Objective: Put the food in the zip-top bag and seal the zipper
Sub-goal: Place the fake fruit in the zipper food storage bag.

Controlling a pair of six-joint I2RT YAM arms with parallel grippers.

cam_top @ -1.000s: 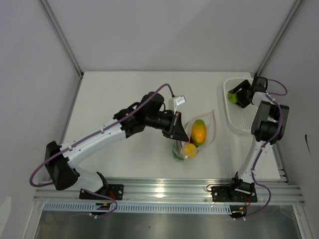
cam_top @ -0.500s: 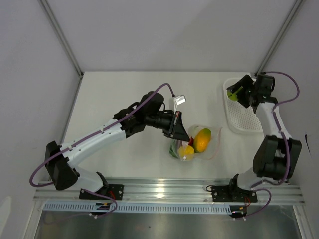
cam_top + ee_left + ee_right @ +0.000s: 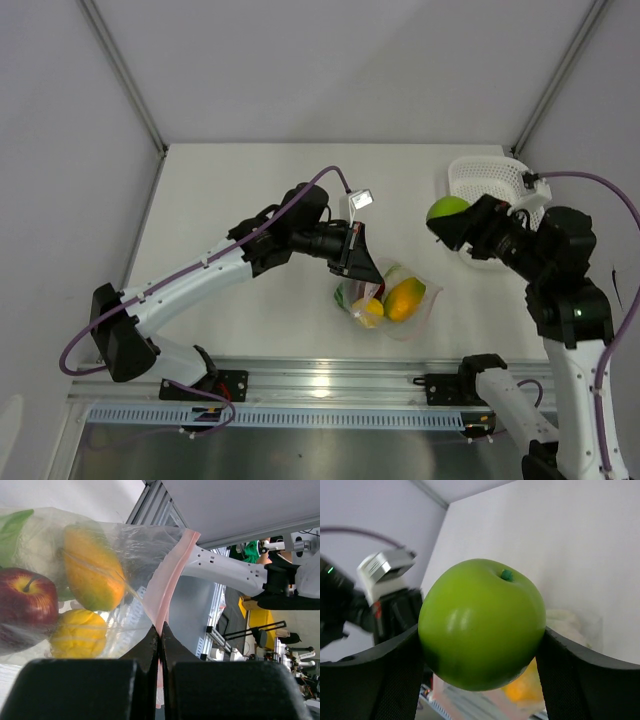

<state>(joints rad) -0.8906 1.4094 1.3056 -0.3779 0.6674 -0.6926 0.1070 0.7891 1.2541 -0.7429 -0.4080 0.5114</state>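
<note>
Both outstretched: left claw [image 3: 160,632] pinches zipper [image 3: 170,580], right claw [image 3: 482,655] (raised) grips apple [image 3: 481,622]

Pink zipper [image 3: 168,580]; green apple [image 3: 482,630]; white basket [image 3: 485,180].

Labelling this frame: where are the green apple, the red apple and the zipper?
green apple [image 3: 482,630]: right wrist view, middle of its skin.
red apple [image 3: 25,607]: left wrist view, middle of its red side.
zipper [image 3: 172,575]: left wrist view, midway along the pink strip.
</note>
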